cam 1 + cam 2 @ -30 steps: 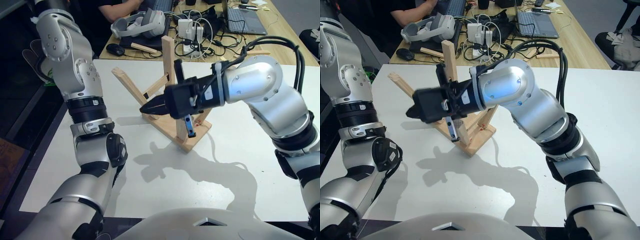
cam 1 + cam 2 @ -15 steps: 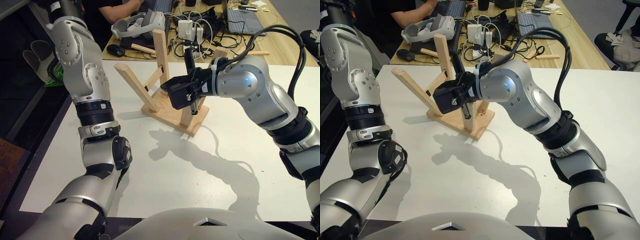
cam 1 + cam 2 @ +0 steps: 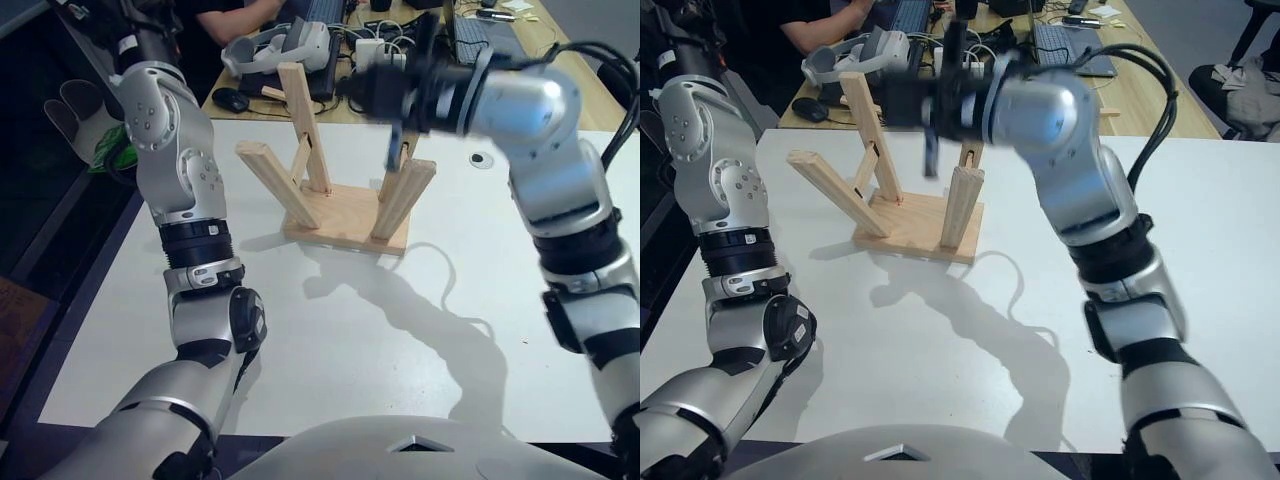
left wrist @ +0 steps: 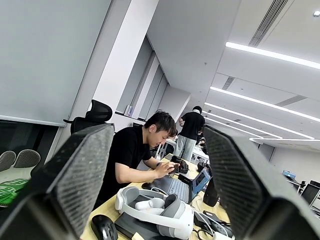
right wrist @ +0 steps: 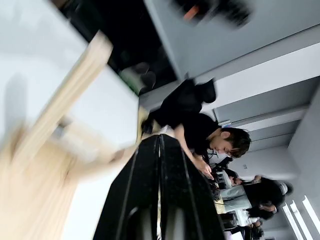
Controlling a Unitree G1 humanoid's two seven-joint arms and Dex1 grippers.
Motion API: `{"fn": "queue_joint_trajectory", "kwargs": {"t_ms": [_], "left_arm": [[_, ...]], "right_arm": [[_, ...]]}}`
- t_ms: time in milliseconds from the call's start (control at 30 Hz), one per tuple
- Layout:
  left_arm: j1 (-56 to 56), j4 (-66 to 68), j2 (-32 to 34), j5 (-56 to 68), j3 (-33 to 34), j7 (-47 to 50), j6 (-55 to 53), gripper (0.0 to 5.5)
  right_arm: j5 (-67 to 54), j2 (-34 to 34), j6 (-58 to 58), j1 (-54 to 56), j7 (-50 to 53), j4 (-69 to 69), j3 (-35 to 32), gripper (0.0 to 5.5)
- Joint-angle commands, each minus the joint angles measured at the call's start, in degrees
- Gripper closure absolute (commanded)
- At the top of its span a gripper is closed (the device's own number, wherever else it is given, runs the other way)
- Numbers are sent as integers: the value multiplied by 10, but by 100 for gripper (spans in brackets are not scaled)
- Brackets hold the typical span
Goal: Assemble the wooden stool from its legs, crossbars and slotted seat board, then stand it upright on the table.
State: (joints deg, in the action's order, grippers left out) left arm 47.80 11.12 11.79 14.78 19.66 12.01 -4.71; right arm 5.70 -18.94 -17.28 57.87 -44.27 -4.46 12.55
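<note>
The wooden stool sits upside down on the white table (image 3: 330, 340). Its seat board (image 3: 345, 228) lies flat and its legs point up. One tall leg (image 3: 303, 125) stands near the middle. A slanted leg (image 3: 268, 180) leans to the left, and a shorter leg (image 3: 405, 196) stands on the right. My right gripper (image 3: 352, 86) hovers blurred above the legs, shut with nothing in it. Its black fingers (image 5: 160, 190) are pressed together, with a wooden leg (image 5: 65, 100) past them. My left gripper (image 4: 157, 160) is raised high and open, holding nothing.
A cluttered desk stands behind the table, with a headset (image 3: 275, 48), a mouse (image 3: 230, 98), cables, laptops and a loose wooden bar (image 3: 290, 97). A small dark ring (image 3: 481, 158) lies on the table at the right. The table's left edge drops off beside my left arm.
The stool turned on the table, its seat board still flat. My right gripper rose from between the legs to above them. My left arm came down a little.
</note>
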Motion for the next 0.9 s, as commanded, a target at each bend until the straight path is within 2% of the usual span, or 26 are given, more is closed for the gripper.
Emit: {"fn": "queue_joint_trajectory", "kwargs": {"t_ms": [33,100,167,200,267,400,600,767,900], "left_arm": [[-4,-12,-10,0,-5,4,-12,223],[-3,-13,-14,0,-6,3,-14,223],[-4,-16,-16,2,-7,3,-16,223],[-7,-18,-17,2,-6,3,-17,223],[-15,-22,-19,4,-4,5,-18,223],[-17,-23,-30,14,-5,7,-28,223],[-13,-21,-27,16,-4,2,-33,223],[-17,-19,-36,19,-11,-4,-37,223],[-20,-16,-35,18,-12,-8,-38,223]], "right_arm": [[-57,35,-50,83,63,83,-84,548],[-66,0,-92,34,-18,53,-20,548],[-68,-68,-131,-84,-98,-22,66,548],[-63,-99,-148,-153,-116,-45,99,548],[-67,-108,-191,-241,-111,-36,120,548],[-72,-22,-206,-265,-17,62,87,548],[-90,43,-173,-246,44,65,48,548],[-144,113,-57,-200,103,56,-42,548],[-193,135,-77,-92,153,79,-116,548]]}}
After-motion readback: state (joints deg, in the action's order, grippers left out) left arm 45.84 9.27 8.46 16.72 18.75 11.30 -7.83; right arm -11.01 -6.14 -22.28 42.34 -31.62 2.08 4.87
